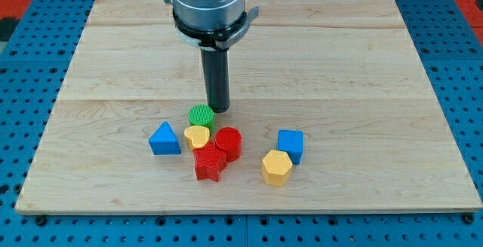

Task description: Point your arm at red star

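Looking across the pale wooden bench (pixel 362 88), we find our tip (pixel 218 109) resting just above and to the view's right of the green round plastic block (pixel 201 115), at the upper edge of a tight cluster. We carry no pincer at all, only the straight dark rod, so nothing spreads, presses together or pinches anything. The red star-shaped plastic block (pixel 209 164), which we are to point at, sits at the bottom of that cluster, toward the view's bottom from our tip. It appears to touch the yellow heart-shaped block (pixel 197 136) above it and the red round block (pixel 228 143) at its upper right. The main risk, as we judge it, is the direct route: a straight line from our tip to the star runs through the green, yellow and red round pieces, and since we slide at one fixed height we would shove them into the star and knock it away. Swinging round the view's right also has a hazard, because the blue cube (pixel 290 144) and the yellow hexagonal block (pixel 277 167) stand near that side. The blue triangular block (pixel 164 139) guards the view's left. Overshooting would push the star itself rather than merely point at it.
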You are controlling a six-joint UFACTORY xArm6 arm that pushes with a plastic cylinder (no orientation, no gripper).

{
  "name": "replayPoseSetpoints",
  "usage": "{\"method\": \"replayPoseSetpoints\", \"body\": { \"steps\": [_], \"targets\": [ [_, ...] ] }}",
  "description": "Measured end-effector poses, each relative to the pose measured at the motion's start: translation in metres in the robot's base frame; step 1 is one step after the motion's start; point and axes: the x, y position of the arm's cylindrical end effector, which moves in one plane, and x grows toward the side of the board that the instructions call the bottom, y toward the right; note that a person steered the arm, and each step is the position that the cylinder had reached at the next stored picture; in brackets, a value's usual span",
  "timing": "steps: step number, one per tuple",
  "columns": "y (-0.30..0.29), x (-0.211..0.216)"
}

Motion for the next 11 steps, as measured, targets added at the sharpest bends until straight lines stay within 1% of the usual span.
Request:
{"method": "replayPoseSetpoints", "body": {
  "steps": [4,5,6,7,8,9,10,11],
  "targets": [
    [-0.002,-0.005],
    [0.032,-0.023],
    [0.144,-0.021],
    [0.229,0.044],
    [0.177,0.158],
    [0.112,0.161],
    [-0.016,0.158],
    [-0.056,0.147]
  ]
}}
